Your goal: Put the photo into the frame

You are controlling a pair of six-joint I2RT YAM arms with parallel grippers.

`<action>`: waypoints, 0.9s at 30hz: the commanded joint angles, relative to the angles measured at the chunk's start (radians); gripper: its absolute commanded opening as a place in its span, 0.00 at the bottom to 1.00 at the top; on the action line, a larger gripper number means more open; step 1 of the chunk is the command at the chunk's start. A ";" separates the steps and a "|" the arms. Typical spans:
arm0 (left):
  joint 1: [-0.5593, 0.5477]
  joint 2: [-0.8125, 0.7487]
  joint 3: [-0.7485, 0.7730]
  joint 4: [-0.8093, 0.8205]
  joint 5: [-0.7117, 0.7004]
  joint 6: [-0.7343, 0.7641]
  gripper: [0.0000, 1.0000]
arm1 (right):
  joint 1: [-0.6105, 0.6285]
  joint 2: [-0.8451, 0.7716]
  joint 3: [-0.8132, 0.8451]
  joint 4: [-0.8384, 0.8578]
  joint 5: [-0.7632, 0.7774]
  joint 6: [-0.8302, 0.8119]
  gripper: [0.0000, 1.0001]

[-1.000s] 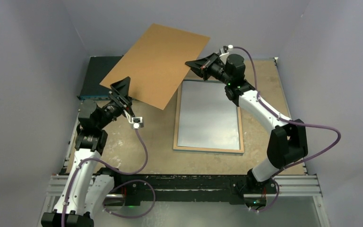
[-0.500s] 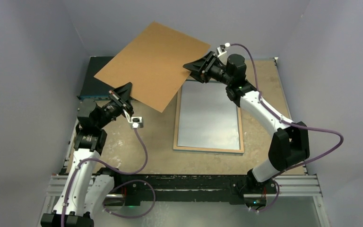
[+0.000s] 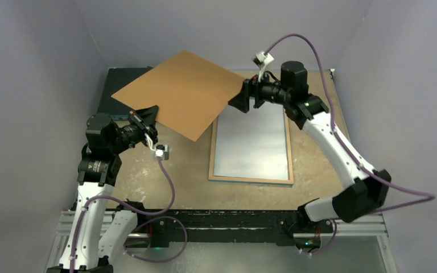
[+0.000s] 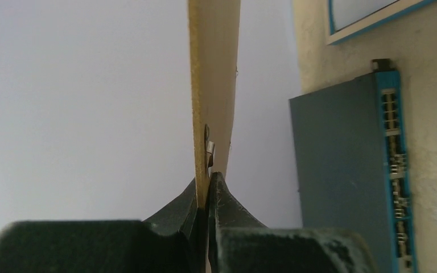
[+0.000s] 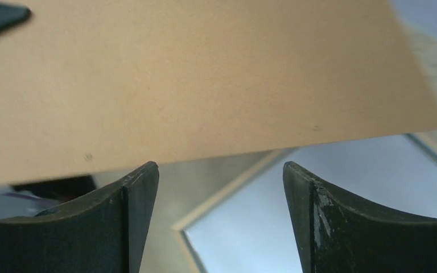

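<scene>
The left pincer (image 3: 149,114) is shut tight on the brown board (image 3: 182,91), the right pincer (image 3: 240,102) is wide open and empty high above the table by the board's right corner, so hold firm and swing the board clear; no photo shows.

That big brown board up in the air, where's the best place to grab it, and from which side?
By its thin edge, coming in edge-on, level with the sheet. The brown board is flat and too wide to span; only its rim fits in a hand's pinch. The left hand pinches its near-left edge that way; the right hand stands open near its right corner.
</scene>
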 commanded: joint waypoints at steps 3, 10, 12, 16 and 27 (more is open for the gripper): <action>-0.005 0.007 0.127 -0.135 0.059 -0.002 0.00 | 0.005 -0.212 -0.186 0.006 0.163 -0.486 0.86; -0.005 0.040 0.209 -0.295 0.089 0.044 0.00 | 0.184 -0.340 -0.376 0.125 0.165 -0.701 0.91; -0.005 0.057 0.242 -0.345 0.089 0.059 0.00 | 0.236 -0.369 -0.431 0.192 0.224 -0.754 0.92; -0.005 0.054 0.253 -0.359 0.085 0.070 0.00 | 0.295 -0.373 -0.490 0.306 0.354 -0.837 0.90; -0.005 0.044 0.270 -0.410 0.103 0.148 0.00 | 0.394 -0.301 -0.594 0.609 0.522 -1.005 0.79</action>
